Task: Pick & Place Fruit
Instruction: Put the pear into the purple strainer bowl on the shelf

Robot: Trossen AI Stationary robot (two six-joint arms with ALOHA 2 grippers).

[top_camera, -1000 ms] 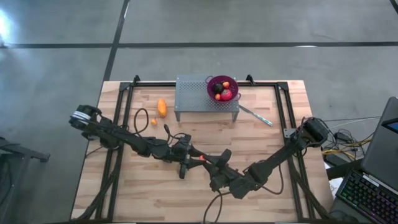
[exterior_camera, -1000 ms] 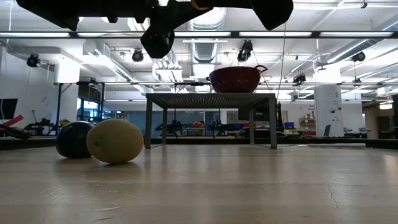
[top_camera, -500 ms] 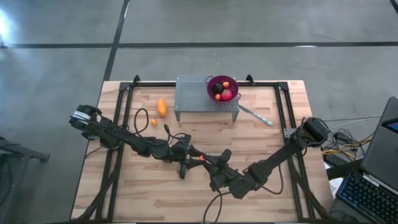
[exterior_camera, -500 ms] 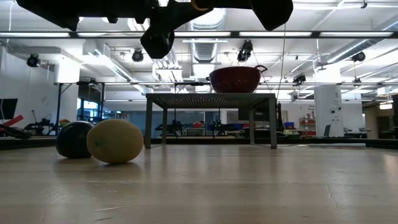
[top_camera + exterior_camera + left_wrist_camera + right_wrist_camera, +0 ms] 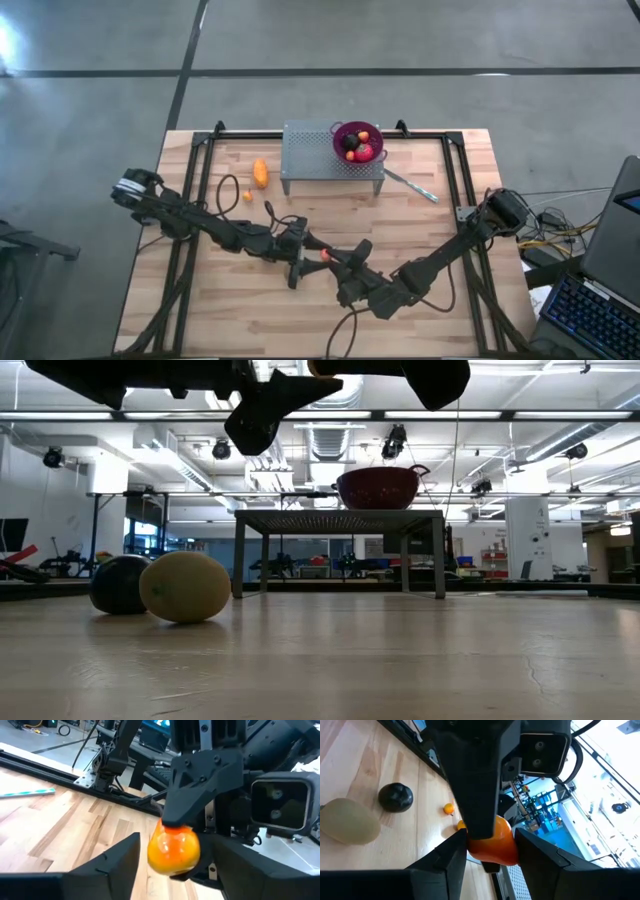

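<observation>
Now, centre: left gripper (image 5: 314,250) and right gripper (image 5: 340,263) meet tip to tip in the lower middle of the high view, above the table (image 5: 450,240).
Orange ball: (image 5: 174,849) up in the air between the two claws; the high view gives it only as a reddish dot.
Right claw: clamped on the orange ball. Its own wrist view shows both fingers pressed to the ball's sides.
Left claw: opening. Its own wrist view shows a gap between its left-hand finger and the ball, which the high view cannot resolve.
Bowl: (image 5: 338,132) purple, on the grey rack (image 5: 310,155) at upper centre of the high view. Only this view looks inside, at red, orange and dark fruits; the low view sees just its wall.
Long orange fruit: (image 5: 261,173) left of the rack, with a small ball (image 5: 247,196) just below it in the frame.
Black round: (image 5: 118,584) close to the oval (image 5: 186,587) at the left of the low view. The right wrist view has both on the wood; the high view does not show them.
Utensil: (image 5: 410,185) lying slantwise right of the rack, seen clearly from above.
</observation>
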